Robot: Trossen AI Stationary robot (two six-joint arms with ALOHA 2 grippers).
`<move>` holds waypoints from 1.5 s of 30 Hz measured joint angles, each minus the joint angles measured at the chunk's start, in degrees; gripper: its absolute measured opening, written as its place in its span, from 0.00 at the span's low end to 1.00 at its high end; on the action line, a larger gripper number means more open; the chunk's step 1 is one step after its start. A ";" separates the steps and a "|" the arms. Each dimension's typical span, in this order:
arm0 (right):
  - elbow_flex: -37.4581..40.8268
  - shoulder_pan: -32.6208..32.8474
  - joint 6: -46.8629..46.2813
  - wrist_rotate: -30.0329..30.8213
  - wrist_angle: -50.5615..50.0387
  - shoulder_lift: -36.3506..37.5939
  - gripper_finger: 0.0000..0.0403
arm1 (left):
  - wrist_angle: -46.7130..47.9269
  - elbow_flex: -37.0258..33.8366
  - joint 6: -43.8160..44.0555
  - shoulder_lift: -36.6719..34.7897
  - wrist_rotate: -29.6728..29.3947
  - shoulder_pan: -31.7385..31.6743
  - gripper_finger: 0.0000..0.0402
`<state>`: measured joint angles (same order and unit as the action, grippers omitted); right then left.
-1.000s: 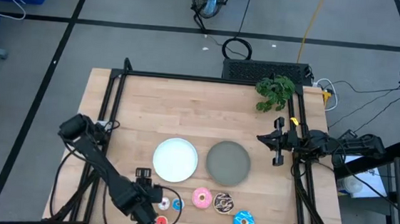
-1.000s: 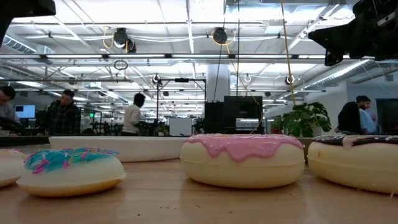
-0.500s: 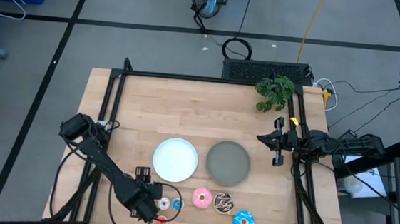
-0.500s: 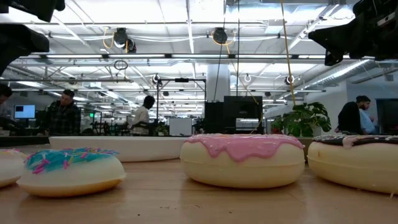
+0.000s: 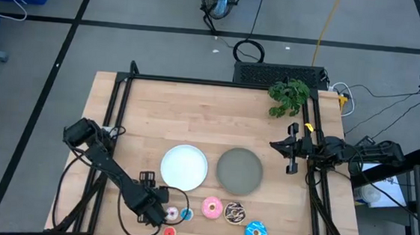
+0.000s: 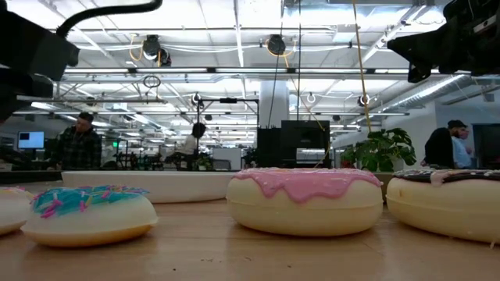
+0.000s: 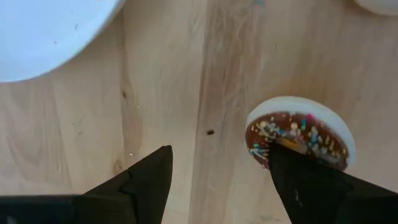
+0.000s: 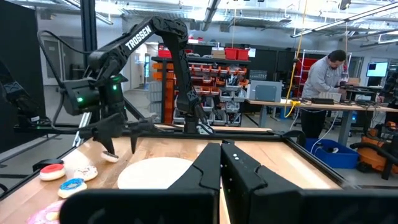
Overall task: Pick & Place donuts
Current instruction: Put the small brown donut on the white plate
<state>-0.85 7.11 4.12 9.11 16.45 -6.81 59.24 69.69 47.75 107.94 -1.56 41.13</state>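
My left gripper (image 5: 159, 209) hovers open near the table's near edge, among the tiny donuts. In the left wrist view its fingertips (image 7: 221, 149) straddle bare wood, and one finger overlaps the rim of the tiny brown sprinkled donut (image 7: 301, 134). The tiny blue donut (image 5: 186, 214) and the red one (image 5: 168, 234) lie close by. The pink (image 5: 212, 207), chocolate-sprinkled (image 5: 233, 212) and blue-iced (image 5: 255, 231) donuts lie flat in a row to the right. My right gripper (image 5: 291, 150) waits shut at the table's right edge. My left gripper comes from above, pointing down. One finger (image 7: 292, 171) stands over the near rim of the tiny brown donut (image 7: 267, 140), which lies flat on the table. I cannot tell whether the finger touches it.
The white plate (image 5: 184, 167) and the grey plate (image 5: 239, 171) sit side by side in the table's middle, just beyond the donuts. A green plant (image 5: 288, 95) stands at the far right corner. Black frame rails run along the table's sides. People work in the room behind.
My left gripper has shifted a little toward the far edge, over the tiny brown donut, and the red donut now shows whole. In the low view the arm shows larger and lower. The donuts and my right arm have kept still.
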 joint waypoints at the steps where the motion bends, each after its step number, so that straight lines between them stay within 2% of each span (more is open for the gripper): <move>1: 0.00 0.00 0.01 0.01 0.00 0.00 0.00 | 0.03 -0.02 -0.06 0.00 0.04 -0.02 0.66; 12: -0.01 0.00 0.00 0.06 0.00 0.00 0.00 | 0.59 3.02 -0.53 -0.37 0.06 -0.65 0.66; 33: -0.01 0.00 -0.22 0.06 0.00 0.00 0.00 | -2.18 2.99 2.47 -0.20 -0.09 -0.66 0.66; 45: 0.00 0.00 0.00 0.07 0.00 0.00 0.00 | -3.14 0.68 3.87 -0.17 0.03 -0.66 0.66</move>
<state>-0.85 7.11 4.12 9.19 16.45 -6.81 56.10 70.37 51.63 107.77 -1.53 40.47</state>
